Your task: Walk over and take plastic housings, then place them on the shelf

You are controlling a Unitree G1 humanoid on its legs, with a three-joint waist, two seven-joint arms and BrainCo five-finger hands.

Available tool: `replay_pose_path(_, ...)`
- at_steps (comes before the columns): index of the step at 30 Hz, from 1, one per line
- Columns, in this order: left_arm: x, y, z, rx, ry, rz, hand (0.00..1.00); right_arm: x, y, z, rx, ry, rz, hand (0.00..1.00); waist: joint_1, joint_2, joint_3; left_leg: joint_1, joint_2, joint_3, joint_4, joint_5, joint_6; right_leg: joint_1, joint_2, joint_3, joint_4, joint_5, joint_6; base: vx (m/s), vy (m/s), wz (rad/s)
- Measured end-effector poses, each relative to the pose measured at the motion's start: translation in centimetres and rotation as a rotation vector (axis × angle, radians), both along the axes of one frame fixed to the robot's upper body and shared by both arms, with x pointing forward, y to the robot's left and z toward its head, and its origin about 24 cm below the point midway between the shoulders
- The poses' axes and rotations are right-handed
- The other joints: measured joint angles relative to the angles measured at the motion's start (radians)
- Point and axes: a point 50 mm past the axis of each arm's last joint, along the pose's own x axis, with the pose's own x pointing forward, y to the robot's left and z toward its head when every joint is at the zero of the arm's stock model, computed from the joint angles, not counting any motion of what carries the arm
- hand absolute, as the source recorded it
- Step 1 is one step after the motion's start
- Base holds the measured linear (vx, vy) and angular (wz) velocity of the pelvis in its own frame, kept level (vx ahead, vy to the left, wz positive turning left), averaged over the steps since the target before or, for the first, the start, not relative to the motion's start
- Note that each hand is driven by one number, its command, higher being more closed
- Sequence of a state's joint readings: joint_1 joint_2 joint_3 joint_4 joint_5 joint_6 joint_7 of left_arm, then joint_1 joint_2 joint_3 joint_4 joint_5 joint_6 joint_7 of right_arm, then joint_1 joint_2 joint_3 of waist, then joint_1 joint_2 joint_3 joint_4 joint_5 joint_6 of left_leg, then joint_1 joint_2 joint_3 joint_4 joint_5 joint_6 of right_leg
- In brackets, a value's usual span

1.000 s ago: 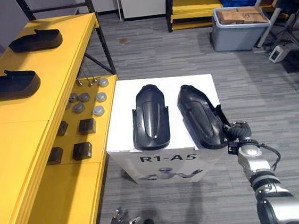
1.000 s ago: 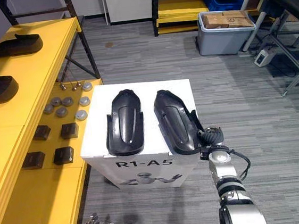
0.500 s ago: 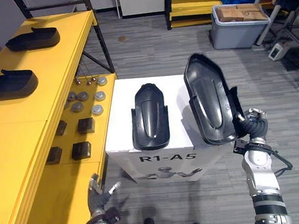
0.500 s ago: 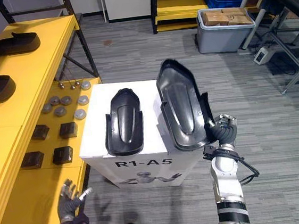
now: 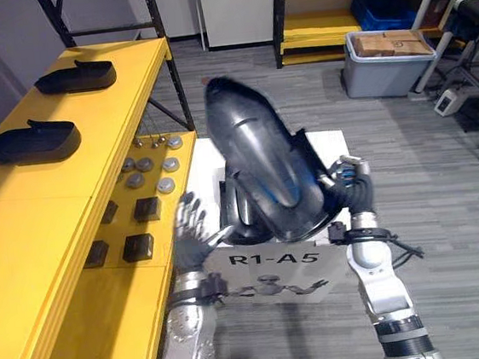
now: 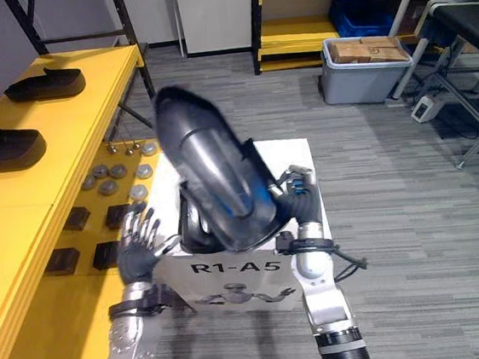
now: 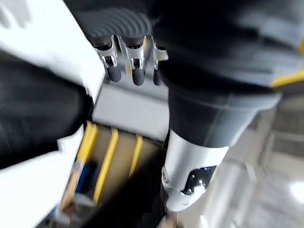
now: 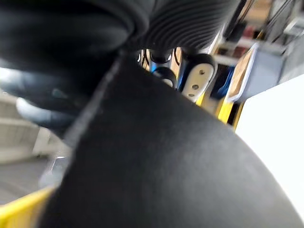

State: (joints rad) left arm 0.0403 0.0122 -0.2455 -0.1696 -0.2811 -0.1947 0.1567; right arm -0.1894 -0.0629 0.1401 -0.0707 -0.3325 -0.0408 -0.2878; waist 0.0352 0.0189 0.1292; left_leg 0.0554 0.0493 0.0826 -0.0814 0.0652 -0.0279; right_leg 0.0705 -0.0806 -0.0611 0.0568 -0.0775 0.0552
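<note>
My right hand (image 5: 349,192) is shut on the near edge of a long black plastic housing (image 5: 263,156), holding it tilted up above the white box (image 5: 326,146). In the right wrist view the housing (image 8: 156,156) lies close under the curled fingers (image 8: 197,76). A second black housing (image 6: 194,224) lies on the box, mostly hidden behind the lifted one. My left hand (image 5: 192,236) is raised at the box's front left corner, open with fingers (image 7: 126,64) straight, just beside the lifted housing. Two more housings (image 5: 30,141) (image 5: 76,77) rest on the yellow shelf (image 5: 29,219) to the left.
Round metal caps (image 5: 144,165) and small black blocks (image 5: 137,246) lie on the lower yellow shelf level beside the box. A grey bin with a cardboard box (image 5: 385,57) stands at the back right, near chair legs (image 5: 474,86). Grey floor lies open to the right.
The right hand has raised the housing higher and swung it left over the box. The left hand has come up from low down to the box's front left corner. The camera shifted slightly.
</note>
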Motion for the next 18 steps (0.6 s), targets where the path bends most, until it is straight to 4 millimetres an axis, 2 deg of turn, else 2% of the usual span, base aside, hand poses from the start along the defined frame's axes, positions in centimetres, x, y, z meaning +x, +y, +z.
replay_pose_path(4,0.4,-0.3,-0.6,0.007,0.028,-0.013,0.00,0.1,-0.2,0.2,-0.055,-0.020,-0.023,1.00,-0.006,0.000,-0.027,0.000,0.000,0.000,-0.002,0.001,0.001,-0.001,0.000,0.000,0.001,0.000,0.000,0.00,0.000,0.00)
replay_pose_path(8,0.6,-0.3,-1.6,-0.057,0.094,-0.030,0.00,0.0,0.1,0.1,-0.097,-0.023,-0.012,1.00,-0.021,0.000,-0.038,0.001,0.000,0.008,-0.002,0.002,0.002,-0.004,0.001,0.011,0.001,0.000,0.000,-0.01,0.001,-0.04)
replay_pose_path(9,0.5,-0.3,-1.7,-0.070,0.104,-0.035,1.00,0.0,0.1,0.0,-0.106,-0.023,-0.008,1.00,-0.021,0.000,-0.040,0.001,0.000,0.012,-0.002,0.002,0.002,-0.006,0.001,0.016,0.001,0.000,0.000,-0.01,0.004,-0.13)
replay_pose_path(12,0.5,-0.5,-3.1,-0.085,0.183,-0.067,1.00,-0.1,-0.2,-0.1,-0.162,-0.023,0.001,1.00,-0.021,0.000,-0.054,0.000,0.002,0.017,-0.002,0.002,0.002,-0.006,0.002,0.021,0.001,0.001,-0.001,-0.02,0.005,-0.06)
replay_pose_path(13,0.5,-0.2,-4.2,-0.082,0.242,-0.073,1.00,-0.2,-0.3,-0.3,-0.188,-0.018,0.011,1.00,-0.022,0.000,-0.061,-0.001,0.004,0.018,-0.001,0.002,0.002,-0.006,0.003,0.023,0.001,0.001,-0.001,-0.02,0.002,-0.04)
replay_pose_path(18,0.4,0.4,-6.0,-0.116,0.360,-0.062,1.00,-0.6,0.3,-0.8,-0.212,-0.008,0.053,1.00,-0.022,-0.001,-0.063,-0.015,0.008,0.020,0.006,0.003,0.001,-0.014,0.008,0.024,0.001,0.004,-0.006,-0.01,-0.001,-0.01)
